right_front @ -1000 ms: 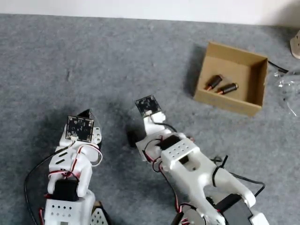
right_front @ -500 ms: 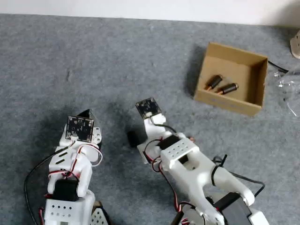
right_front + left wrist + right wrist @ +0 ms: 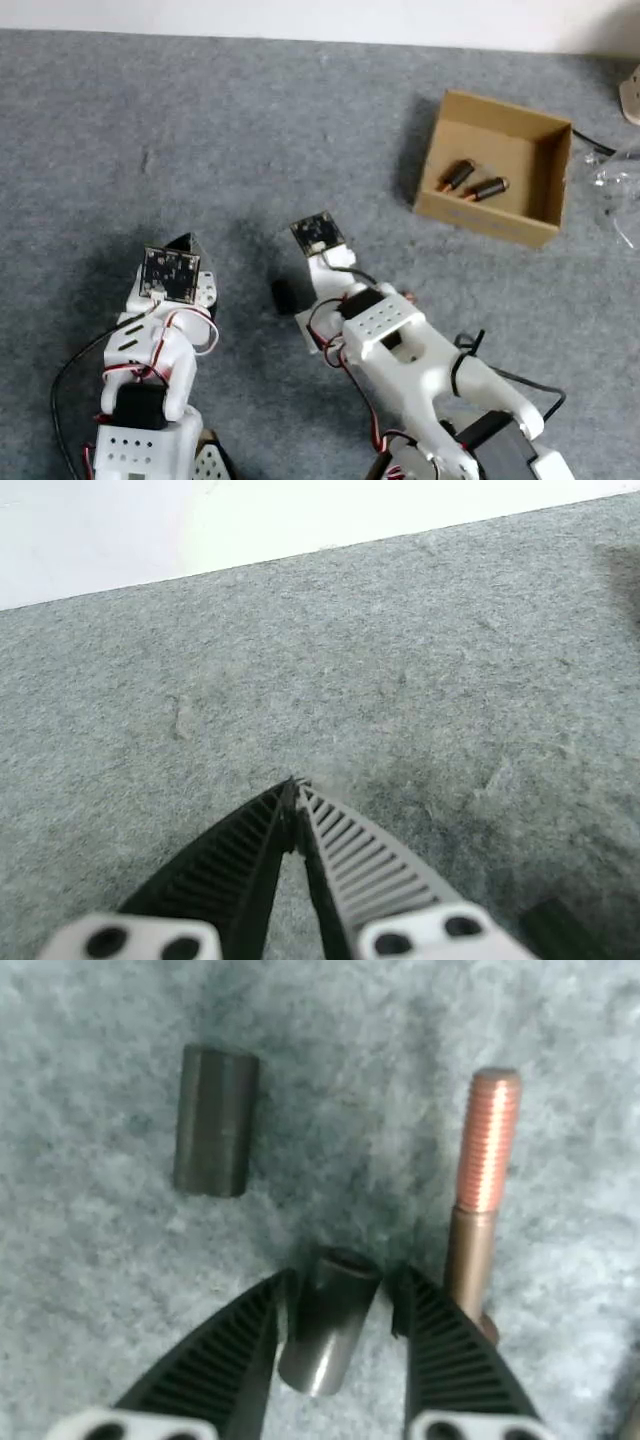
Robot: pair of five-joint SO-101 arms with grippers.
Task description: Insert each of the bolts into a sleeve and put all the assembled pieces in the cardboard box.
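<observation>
nudges the right gripper [image 3: 343, 1275] slightly down-frame in the high view, closing around a sleeve [image 3: 330, 1325]; probably to lift it for the bolt [image 3: 480, 1190] alongside. keeps the left gripper [image 3: 293, 788] closed, empty.

A grey felt-like mat [image 3: 250, 130] covers the table under soft, even light, meeting a plain white strip [image 3: 300, 18] along its far edge.

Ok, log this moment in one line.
left hand shut | right hand closing on sleeve | bolt, second sleeve beside | box: two assemblies
</observation>
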